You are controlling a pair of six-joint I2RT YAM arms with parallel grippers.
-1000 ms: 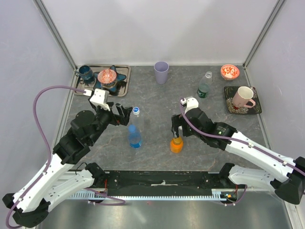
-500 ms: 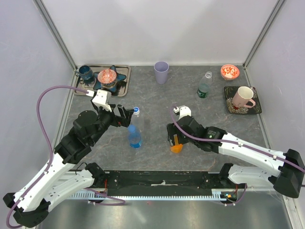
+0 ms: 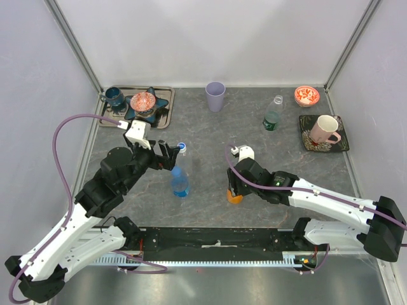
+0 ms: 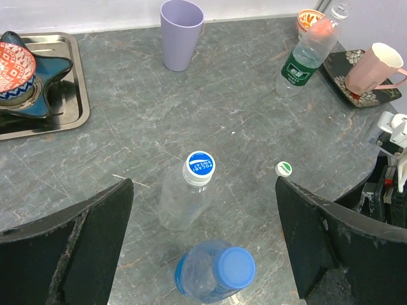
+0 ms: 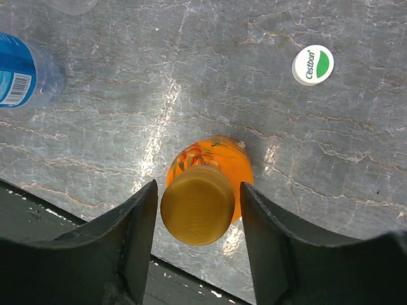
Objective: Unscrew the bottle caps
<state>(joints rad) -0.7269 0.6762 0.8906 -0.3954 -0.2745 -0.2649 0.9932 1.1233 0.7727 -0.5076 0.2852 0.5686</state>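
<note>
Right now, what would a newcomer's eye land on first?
The right gripper straddles the orange cap of a short bottle near the front edge, jaws close beside it. To its left, the left gripper hangs open by a clear bottle and a blue bottle. A white-green cap lies loose on the table.

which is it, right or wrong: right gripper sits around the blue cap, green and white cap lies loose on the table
Wrong on colour: the right wrist view shows the right gripper around the orange cap. The green and white cap does lie loose on the table.
</note>
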